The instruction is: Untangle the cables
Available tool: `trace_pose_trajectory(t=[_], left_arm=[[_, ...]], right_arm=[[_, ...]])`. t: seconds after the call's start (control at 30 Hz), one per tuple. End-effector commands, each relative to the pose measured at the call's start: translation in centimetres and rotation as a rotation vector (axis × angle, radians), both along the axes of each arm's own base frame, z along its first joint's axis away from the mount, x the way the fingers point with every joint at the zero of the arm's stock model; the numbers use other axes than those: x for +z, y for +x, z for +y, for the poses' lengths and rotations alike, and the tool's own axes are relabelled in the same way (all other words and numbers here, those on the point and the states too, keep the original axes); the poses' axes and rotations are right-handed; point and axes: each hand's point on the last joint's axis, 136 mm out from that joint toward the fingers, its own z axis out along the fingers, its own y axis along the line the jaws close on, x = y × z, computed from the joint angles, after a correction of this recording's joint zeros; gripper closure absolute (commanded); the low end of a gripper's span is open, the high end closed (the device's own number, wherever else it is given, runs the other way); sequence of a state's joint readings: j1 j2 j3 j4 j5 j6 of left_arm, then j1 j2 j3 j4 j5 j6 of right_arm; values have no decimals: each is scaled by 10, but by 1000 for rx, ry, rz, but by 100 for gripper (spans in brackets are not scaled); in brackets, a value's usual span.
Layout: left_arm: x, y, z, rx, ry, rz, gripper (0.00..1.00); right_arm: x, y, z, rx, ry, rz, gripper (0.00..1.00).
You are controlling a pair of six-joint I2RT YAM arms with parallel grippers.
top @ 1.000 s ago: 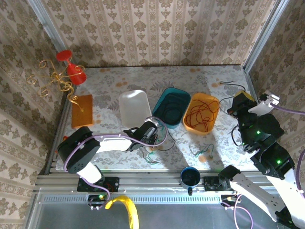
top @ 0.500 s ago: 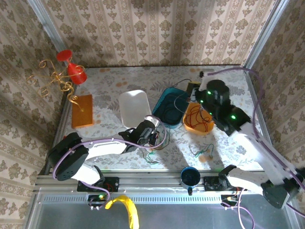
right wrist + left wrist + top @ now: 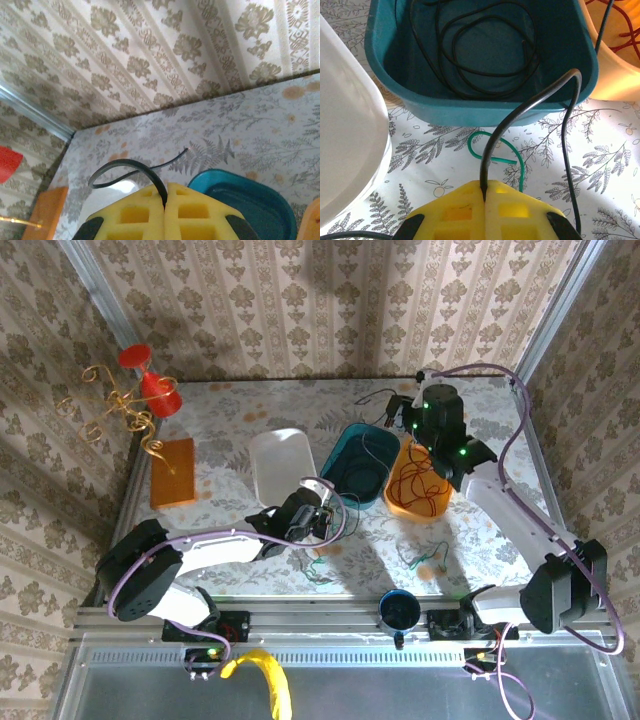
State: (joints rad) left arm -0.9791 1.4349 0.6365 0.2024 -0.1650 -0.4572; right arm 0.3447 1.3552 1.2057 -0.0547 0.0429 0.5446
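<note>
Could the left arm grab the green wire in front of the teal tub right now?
Probably not yet: the green cable lies close ahead of the left gripper, but that gripper is shut on a black cable.

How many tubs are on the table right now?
3, side by side: a white tub on the left, a teal tub in the middle, and an orange tub on the right. No others seem hidden.

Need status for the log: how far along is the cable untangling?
Done: red cables in the orange bin, a coiled black cable in the teal bin. In hand: left tool and right tool each shut on a black cable. Remaining: green cable loose on the table.
</note>
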Motion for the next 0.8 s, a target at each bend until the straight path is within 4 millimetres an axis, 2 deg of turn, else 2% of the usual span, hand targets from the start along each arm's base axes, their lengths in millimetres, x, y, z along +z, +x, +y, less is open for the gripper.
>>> trace_pose_trajectory(t=[0.0,0.17,0.33,0.43,0.5,0.67,0.77], left_arm=[[3,1,6,26,-28,4,100],[-1,0,7,34,-29,15,100],[-2,-1,8,35,-29,19,100],[-1,-1,8,34,-30,18,100],[-2,-1,7,33,-30,17,100],[-1,-2,7,31,-36,20,100],[-1,-2,7,30,-36,19,100]], right_arm=[[46,7,0,1,66,-105,100],[56,13,-1,0,79,-122,100],[26,28,8,9,108,-47,100],[-8,33,9,-13,137,17,100],[-37,35,9,-29,154,80,100],[-129,31,8,-80,139,321,100],[-166,28,9,-90,90,427,100]])
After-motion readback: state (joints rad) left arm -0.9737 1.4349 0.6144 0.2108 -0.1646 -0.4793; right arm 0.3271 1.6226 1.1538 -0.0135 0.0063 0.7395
